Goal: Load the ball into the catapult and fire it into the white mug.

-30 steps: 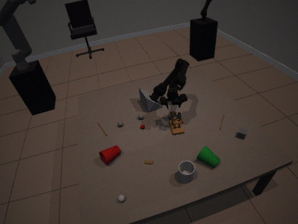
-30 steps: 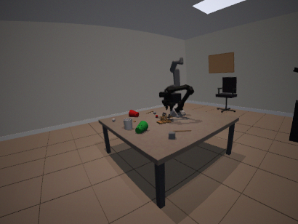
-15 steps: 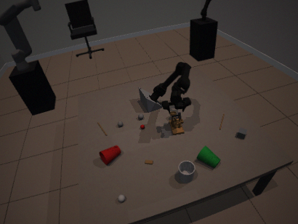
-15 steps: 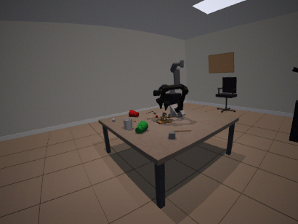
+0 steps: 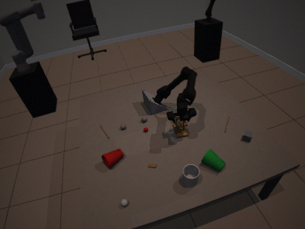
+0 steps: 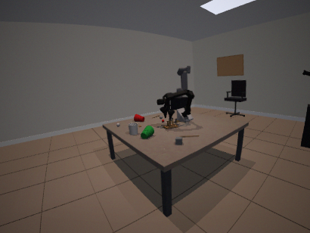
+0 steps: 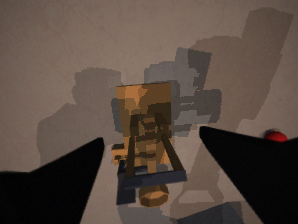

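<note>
The orange-brown catapult (image 5: 182, 134) (image 6: 170, 126) (image 7: 132, 97) stands on the table, with a dark crossbar and a small round cup at its near end in the wrist view. I cannot make out a ball in that cup. My gripper (image 5: 181, 118) (image 6: 168, 116) (image 7: 152, 136) is open and empty above the catapult, with one finger to either side of it in the wrist view. The white mug (image 5: 190, 181) (image 6: 133, 129) stands upright near the table's front edge. A small red ball (image 5: 146, 129) (image 6: 162, 121) (image 7: 275, 136) lies beside the catapult.
Two grey balls, one (image 5: 144, 119) nearer the arm and one (image 5: 123, 126) farther left, lie near the red ball. A white ball (image 5: 124, 202) lies front left. A green cup (image 5: 213, 160) (image 6: 147, 132) lies beside the mug; a red cup (image 5: 112, 158) lies left. A grey wedge (image 5: 152, 105) stands by the arm.
</note>
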{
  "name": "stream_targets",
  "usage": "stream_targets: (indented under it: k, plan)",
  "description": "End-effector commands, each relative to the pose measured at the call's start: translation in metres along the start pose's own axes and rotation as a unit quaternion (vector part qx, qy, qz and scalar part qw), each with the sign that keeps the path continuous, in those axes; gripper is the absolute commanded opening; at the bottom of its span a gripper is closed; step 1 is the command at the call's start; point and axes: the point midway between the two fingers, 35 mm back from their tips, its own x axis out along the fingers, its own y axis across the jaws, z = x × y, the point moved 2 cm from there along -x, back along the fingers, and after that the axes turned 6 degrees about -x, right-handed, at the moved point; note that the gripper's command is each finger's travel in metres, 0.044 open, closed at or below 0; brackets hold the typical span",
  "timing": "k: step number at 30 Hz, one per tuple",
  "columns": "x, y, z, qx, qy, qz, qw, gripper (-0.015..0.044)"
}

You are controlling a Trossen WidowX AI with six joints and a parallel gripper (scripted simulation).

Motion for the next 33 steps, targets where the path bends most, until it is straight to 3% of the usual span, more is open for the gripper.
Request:
stream_targets:
  k: [1, 33]
  plan:
    - [0.016, 0.0, 0.0, 0.002, 0.0, 0.003, 1.0, 0.044]
    - [0.063, 0.001, 0.0, 0.002, 0.0, 0.004, 1.0, 0.044]
